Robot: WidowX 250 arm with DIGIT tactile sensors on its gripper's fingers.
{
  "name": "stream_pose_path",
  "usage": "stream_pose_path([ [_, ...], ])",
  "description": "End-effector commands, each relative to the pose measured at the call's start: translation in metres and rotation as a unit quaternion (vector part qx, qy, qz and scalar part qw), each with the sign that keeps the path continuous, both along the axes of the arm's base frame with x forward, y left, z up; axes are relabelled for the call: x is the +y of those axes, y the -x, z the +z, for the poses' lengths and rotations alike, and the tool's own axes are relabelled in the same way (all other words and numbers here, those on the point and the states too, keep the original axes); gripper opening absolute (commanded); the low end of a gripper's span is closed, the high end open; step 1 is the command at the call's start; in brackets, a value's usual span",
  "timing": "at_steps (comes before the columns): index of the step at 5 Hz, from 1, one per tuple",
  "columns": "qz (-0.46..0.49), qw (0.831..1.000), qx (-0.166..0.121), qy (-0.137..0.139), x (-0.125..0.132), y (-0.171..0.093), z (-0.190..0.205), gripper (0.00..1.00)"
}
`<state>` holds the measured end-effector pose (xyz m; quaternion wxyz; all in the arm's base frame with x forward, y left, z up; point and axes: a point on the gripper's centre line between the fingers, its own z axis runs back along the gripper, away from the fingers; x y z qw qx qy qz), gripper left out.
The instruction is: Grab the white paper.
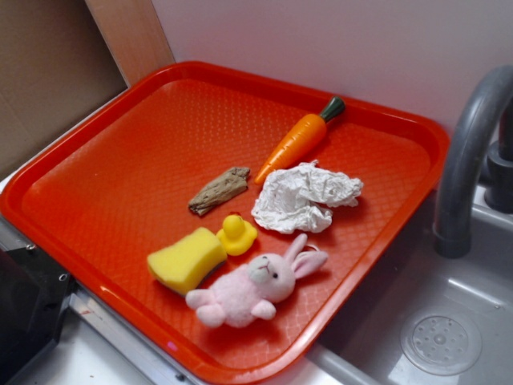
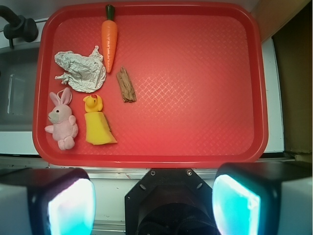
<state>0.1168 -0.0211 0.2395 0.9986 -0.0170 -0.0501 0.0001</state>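
While pincer (image 2: pixel 154 196) hangs spread | crinkled white paper (image 1: pixel 300 196) | textured red tray (image 1: pixel 120 152)

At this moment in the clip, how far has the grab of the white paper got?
Nothing looks done yet. The white paper lies untouched on the red tray, between the carrot and the pink bunny. In the wrist view the gripper is open, high above the tray's near edge, holding nothing and off to the side of the paper. Left: move over, descend, close, lift.
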Motion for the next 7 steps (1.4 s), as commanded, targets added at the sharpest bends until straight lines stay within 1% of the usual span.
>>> stream_pose_path([
  [1,0.0,1.0,0.0,0.0,0.0,0.0,0.0,1.0],
  [2,-0.124,0.991,-0.047,-0.004,-0.015,-0.033,-0.007,1.0],
  [3,-0.249,0.967,-0.041,-0.043,-0.042,-0.067,-0.015,1.0],
  [4,-0.367,0.925,-0.052,-0.08,-0.071,-0.091,-0.027,1.0],
  [5,-0.476,0.87,-0.1,-0.082,-0.113,-0.102,-0.042,1.0],
  [6,-0.545,0.829,-0.103,-0.07,-0.142,-0.107,-0.06,1.0],
  [7,-0.551,0.829,-0.055,-0.08,-0.155,-0.118,-0.097,1.0],
])
